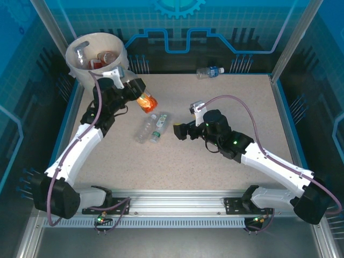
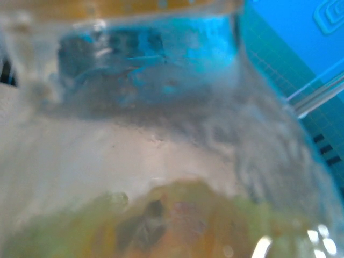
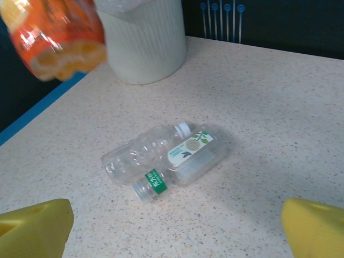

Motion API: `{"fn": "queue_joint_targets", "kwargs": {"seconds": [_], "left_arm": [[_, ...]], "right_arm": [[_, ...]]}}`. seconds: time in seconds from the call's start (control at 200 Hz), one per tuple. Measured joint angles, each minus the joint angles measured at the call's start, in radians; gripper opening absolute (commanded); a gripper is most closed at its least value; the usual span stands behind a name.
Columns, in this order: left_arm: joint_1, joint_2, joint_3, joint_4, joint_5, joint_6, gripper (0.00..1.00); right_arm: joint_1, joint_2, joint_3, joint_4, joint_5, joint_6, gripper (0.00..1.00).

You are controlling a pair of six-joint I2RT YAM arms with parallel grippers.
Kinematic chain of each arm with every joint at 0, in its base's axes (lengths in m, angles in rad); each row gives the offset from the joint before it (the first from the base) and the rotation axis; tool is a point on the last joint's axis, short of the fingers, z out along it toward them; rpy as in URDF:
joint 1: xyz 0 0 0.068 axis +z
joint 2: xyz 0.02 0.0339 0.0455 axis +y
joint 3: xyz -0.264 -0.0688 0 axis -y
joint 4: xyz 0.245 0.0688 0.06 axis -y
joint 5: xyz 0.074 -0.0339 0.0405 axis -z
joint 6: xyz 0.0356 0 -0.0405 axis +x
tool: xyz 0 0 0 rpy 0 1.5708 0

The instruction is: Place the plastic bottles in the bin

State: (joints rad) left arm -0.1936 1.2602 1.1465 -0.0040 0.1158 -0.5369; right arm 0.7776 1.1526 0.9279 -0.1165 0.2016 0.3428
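My left gripper (image 1: 140, 95) is shut on an orange-labelled plastic bottle (image 1: 147, 102), held above the table just right of the cream-white bin (image 1: 121, 54). That bottle fills the left wrist view as a blur, its orange label (image 2: 177, 226) low in the frame. Two clear bottles lie side by side mid-table: a plain one (image 1: 144, 129) and a green-labelled one (image 1: 159, 127). My right gripper (image 1: 179, 130) stands open just right of them, nothing between its yellow fingertips (image 3: 32, 228). Ahead of it lie the white-capped bottle (image 3: 134, 156) and the green-banded bottle (image 3: 199, 161).
The bin holds several bottles (image 1: 99, 60). A clear bottle with a blue label (image 1: 209, 71) lies at the table's far edge. In the right wrist view the held orange bottle (image 3: 59, 35) hangs top left, with the bin's ribbed wall (image 3: 148, 48) behind it.
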Motion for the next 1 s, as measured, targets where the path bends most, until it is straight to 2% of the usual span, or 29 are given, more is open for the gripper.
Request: {"fn": "queue_joint_targets", "kwargs": {"seconds": [0.365,0.625,0.86,1.0], "left_arm": [[0.140,0.046,0.212,-0.010,-0.038,0.101,0.53],[0.237,0.220,0.397,0.007,-0.075,0.148,0.53],[0.341,0.402,0.571,0.016,-0.094,0.140,0.53],[0.373,0.488,0.644,0.016,-0.093,0.124,0.53]], "right_arm": [[-0.002,-0.023,-0.032,0.006,0.054,0.004,1.00],[-0.002,-0.030,-0.032,0.005,0.053,0.004,1.00],[-0.002,-0.030,-0.032,0.005,0.053,0.004,1.00],[-0.002,-0.031,-0.032,0.004,0.053,0.004,1.00]]}}
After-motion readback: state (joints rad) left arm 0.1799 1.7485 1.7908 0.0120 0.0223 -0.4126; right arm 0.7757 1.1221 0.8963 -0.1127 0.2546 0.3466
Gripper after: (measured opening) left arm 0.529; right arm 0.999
